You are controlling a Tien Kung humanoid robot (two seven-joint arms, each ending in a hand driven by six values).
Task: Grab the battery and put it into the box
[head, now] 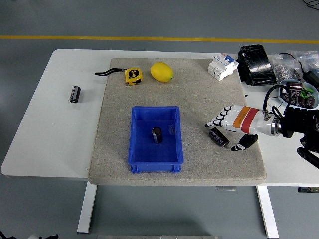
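tabletop [45, 129] | our right hand [230, 130] open over battery [218, 137], holds nothing, so we can grab it | box [155, 162] near

A grey mat [199, 164] is laid over the white table [45, 134]. A blue box [155, 162] is set near the mat's front edge, with one battery [157, 134] standing inside. A second battery [218, 137] lies near the mat's right edge, just under the spread fingers [215, 122] of the right hand [232, 125]; contact cannot be told. A third battery [75, 94] lies on the table's left side. A tape measure [132, 75] and lemon [161, 72] are placed at the mat's far edge.
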